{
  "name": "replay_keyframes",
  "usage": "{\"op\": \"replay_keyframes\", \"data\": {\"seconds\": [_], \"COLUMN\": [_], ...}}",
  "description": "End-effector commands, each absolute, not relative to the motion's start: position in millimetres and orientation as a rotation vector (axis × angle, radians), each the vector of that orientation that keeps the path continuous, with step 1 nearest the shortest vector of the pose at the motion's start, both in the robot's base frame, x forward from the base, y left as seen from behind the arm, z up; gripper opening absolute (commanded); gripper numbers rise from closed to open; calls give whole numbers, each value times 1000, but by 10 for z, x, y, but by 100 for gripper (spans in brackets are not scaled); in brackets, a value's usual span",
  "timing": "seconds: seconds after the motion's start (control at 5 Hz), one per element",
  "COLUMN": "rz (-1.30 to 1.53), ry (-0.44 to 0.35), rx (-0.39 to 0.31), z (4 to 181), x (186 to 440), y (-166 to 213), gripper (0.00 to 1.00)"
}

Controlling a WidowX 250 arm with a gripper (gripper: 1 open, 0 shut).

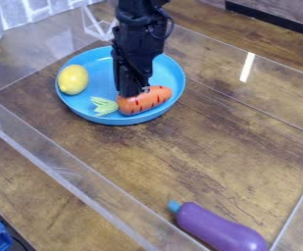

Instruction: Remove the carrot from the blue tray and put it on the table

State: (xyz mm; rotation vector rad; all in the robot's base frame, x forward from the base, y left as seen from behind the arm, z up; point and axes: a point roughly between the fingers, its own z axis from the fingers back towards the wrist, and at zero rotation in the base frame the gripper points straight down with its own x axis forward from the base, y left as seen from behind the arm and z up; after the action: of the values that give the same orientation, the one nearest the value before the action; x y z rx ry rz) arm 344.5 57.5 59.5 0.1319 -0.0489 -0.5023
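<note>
Black robot gripper (135, 87) points straight down over the round shallow bright blue plastic tray (171, 69). The jaws look pinched nearly together at the tips, right at the top edge of the small stubby orange toy carrot (146, 99). The fingertips touch or just meet the carrot's upper side; whether they actually clamp it can't be told from this view. The carrot lies on its side, directly below the gripper, inside the tray near its front rim. It has dark grooves across the body, and its light green leafy top (105, 105) points to the left of the gripper.

Smooth yellow oval lemon toy (72, 78) sits left of the gripper, in the same tray, apart from the carrot.

The tray has a low rim and a glossy finish. It rests on the dark brown wood-plank worktop (220, 137), which shows visible grain and shiny light glare.

Clear plastic walls (36, 147) box the worktop in.

Glossy purple eggplant toy (220, 227) lies well apart from the gripper, near the front right corner on the worktop, outside the tray.
</note>
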Motion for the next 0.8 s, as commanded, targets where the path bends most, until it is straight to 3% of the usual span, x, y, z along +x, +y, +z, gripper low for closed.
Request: {"op": "replay_keyframes", "data": {"seconds": [0.0,0.6], "rz": [-573,-658], "ry": [-127,-151], "rx": [156,186], "z": [881,1045], "x": [3520,3657], "y": [556,546], "gripper": [0,0]}}
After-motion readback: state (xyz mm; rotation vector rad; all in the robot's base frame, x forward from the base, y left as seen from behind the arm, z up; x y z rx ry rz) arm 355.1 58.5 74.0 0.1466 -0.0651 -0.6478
